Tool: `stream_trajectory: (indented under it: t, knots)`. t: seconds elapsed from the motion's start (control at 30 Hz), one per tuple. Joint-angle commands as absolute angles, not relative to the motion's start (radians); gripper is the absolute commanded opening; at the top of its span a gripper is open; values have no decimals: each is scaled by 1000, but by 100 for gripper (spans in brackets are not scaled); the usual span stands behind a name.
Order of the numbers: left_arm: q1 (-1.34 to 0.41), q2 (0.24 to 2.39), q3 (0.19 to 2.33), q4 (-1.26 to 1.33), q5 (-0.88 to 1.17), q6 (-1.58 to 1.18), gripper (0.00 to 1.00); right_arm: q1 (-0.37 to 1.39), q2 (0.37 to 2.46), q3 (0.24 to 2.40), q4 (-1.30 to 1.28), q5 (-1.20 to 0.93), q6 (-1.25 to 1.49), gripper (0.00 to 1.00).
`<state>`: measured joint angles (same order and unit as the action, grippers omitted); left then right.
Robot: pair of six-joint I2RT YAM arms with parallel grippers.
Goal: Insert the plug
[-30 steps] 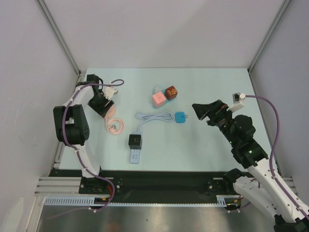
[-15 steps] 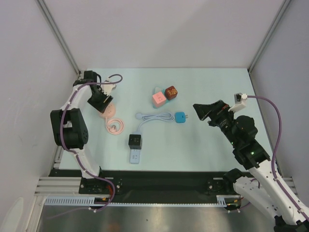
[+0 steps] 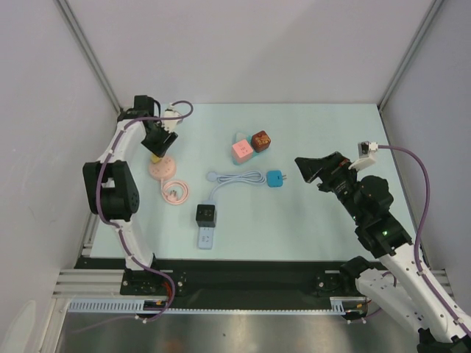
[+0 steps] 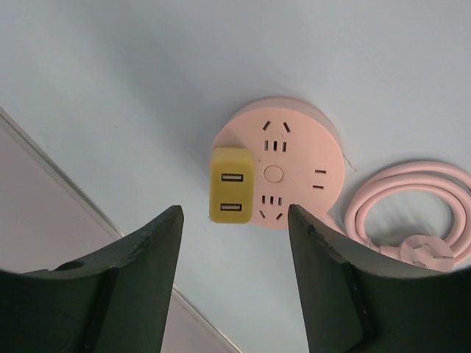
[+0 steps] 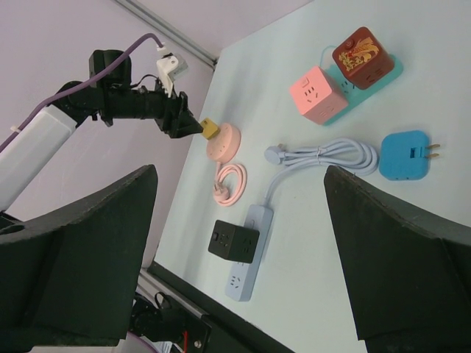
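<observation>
**Yellow plug on the round pink socket, left jaws parted around it**

Top view: the left gripper (image 3: 157, 145) hangs over the round pink socket (image 3: 163, 168) at the far left of the pale worktop (image 3: 331, 132), close to the side wall. The yellow plug (image 4: 232, 194) stands on one edge of the socket's face. How deep its pins sit cannot be told.

The left jaws are open, one on each side of the plug with a gap to each, and they grip nothing. The socket's coiled pink cable (image 4: 412, 213) lies just beside it.

The right gripper (image 3: 306, 172) is well apart on the right, its jaws spread wide and empty, near a blue adapter (image 3: 276, 179). Between the arms lie a looped pale cable (image 3: 237, 177) and a light blue power strip (image 3: 206, 237) carrying a black cube (image 3: 206, 215). Farther back are a pink cube socket (image 3: 242, 151) and a red-brown cube (image 3: 260, 140). All of these lie well to the right of the left jaws and the round socket.

Only the left wrist view shows the socket's pin holes and the plug's two USB ports. The right wrist view shows the plug side-on at the tips of the left jaws. In the top view the gripper hides most of the plug.
</observation>
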<state>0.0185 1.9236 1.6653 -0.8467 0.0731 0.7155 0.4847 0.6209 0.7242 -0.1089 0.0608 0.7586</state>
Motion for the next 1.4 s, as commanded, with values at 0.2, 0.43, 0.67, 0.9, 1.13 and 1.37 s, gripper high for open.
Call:
stream_trajectory:
  t: [0.2,0.43,0.67,0.9,1.13,1.37]
  knots:
    - [18,1991,1720,-838,49,738,61,476,624,753,-75,71,761,100]
    - [18,2003,1709,-812,28,741,57,472,632,746,-71,71,758,100]
    - [18,1991,1706,-805,18,747,59,471,635,739,-60,63,762,100]
    - [18,1990,1698,-802,8,747,57,469,632,739,-61,64,761,100]
    - [20,1983,1693,-799,2,750,39,469,632,738,-61,64,764,100]
    - [63,1988,1666,-798,66,721,0,468,632,733,-60,63,765,100]
